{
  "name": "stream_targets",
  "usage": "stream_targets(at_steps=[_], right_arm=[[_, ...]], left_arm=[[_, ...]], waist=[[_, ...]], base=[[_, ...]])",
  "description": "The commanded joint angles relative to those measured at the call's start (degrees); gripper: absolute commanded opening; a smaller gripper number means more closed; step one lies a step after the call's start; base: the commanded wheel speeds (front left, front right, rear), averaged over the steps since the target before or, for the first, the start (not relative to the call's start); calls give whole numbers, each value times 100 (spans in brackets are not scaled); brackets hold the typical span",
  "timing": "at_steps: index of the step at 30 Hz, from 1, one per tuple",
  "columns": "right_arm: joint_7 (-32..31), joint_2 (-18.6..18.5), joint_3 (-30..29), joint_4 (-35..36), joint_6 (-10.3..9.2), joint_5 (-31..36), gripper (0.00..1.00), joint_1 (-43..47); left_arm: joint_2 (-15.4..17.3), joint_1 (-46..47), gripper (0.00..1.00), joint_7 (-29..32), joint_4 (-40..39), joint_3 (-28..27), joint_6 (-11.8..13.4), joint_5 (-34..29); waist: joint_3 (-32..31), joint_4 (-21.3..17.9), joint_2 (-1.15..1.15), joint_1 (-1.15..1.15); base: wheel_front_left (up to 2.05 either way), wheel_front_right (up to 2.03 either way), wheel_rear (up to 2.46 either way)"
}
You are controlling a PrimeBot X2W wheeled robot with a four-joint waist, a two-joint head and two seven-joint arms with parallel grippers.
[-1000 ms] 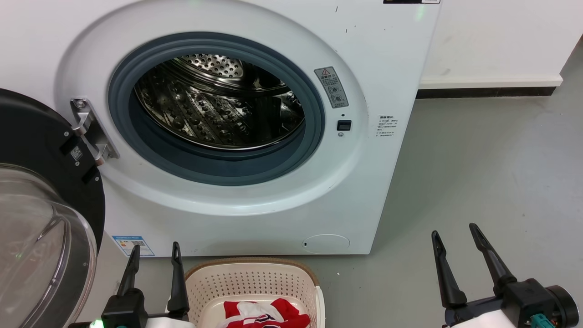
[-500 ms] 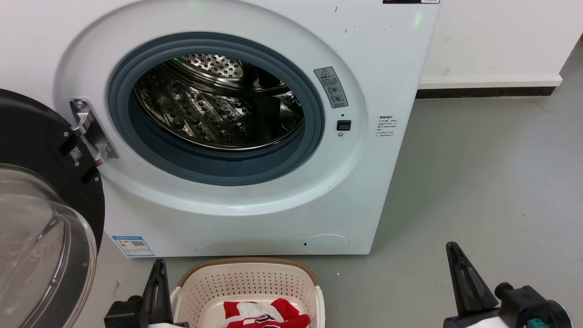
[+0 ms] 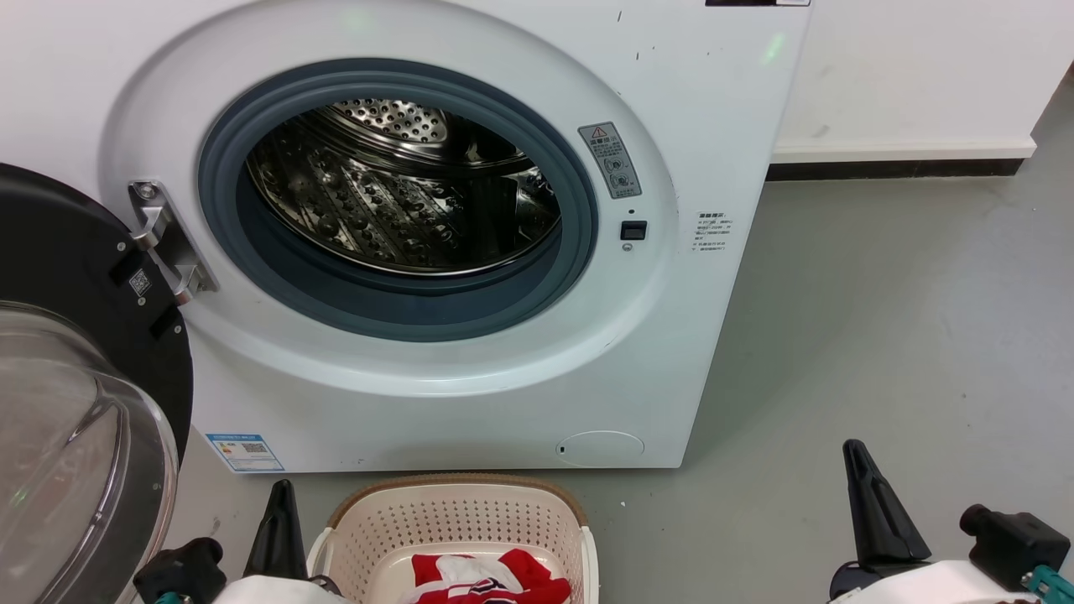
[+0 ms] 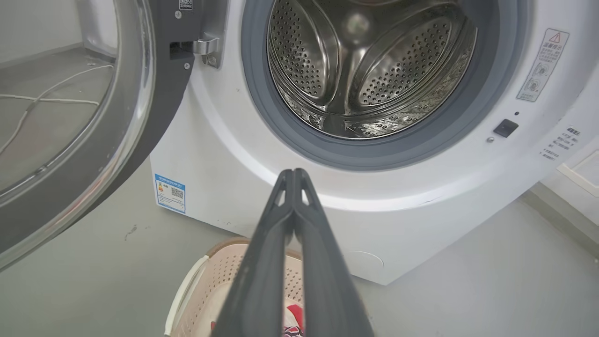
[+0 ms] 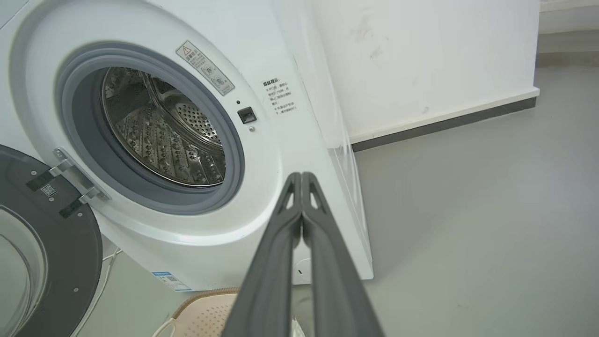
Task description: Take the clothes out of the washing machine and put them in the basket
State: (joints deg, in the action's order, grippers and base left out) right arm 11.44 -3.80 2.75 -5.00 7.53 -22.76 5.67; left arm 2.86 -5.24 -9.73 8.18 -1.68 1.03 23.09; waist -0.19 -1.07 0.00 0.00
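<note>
Clothes [image 3: 491, 579] lie crumpled in the basket [image 3: 457, 484], a red and white heap cut off by the near edge of the head view. No long axis can be read from it, nor whether it is one garment or two. The basket stands on the floor [image 3: 881, 294] just in front of the washing machine [image 3: 688, 126], below the porthole. The door [image 3: 50, 243] is swung open to the left. The drum [image 3: 403, 193] shows bare perforated steel in all three views. Its lowest front part sits behind the gasket [image 3: 403, 315] in the head view, so a last check there seems prudent.

The left gripper [image 3: 281, 503] rises just left of the basket rim, fingers pointing far towards the machine. Its jaws are pressed together with nothing between them. In its wrist view the left gripper [image 4: 294, 177] points at the panel under the porthole, with the basket and a scrap of red fabric [image 4: 294, 312] beneath it. The right gripper [image 3: 860, 470] stands well apart to the right over bare floor, also closed and empty. Its tips meet in its own view [image 5: 300, 177].

Judgement: the left arm is nearer both basket and porthole, and the task looks complete or nearly so.
</note>
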Motion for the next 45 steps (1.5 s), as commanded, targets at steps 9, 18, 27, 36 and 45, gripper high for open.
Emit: stream_targets(at_steps=[9,18,27,36,45], right_arm=[[-188,-87,-60,-64,-2,-1092,0,-309],[-349,-113,-112,-169,-2,-1942,0,-435],[-509,-128,-170,-272,-2,-2712,0,-545],[-660,-137,-230,-360,-3,-3409,0,-652],[-807,-141,-293,-448,-3,-4036,0,-745]], left_arm=[[4,306,0,225,22,-79,-127,1011],[4,429,0,414,96,-137,-227,1812],[4,540,0,591,163,-186,-320,2543],[4,643,0,750,227,-233,-406,3212],[4,734,0,901,287,-281,-481,3823]], waist=[[3,9,0,0],[6,18,0,0],[10,27,0,0],[13,36,0,0],[16,45,0,0]], base=[[0,0,0],[0,0,0],[0,0,0],[0,0,0],[0,0,0]])
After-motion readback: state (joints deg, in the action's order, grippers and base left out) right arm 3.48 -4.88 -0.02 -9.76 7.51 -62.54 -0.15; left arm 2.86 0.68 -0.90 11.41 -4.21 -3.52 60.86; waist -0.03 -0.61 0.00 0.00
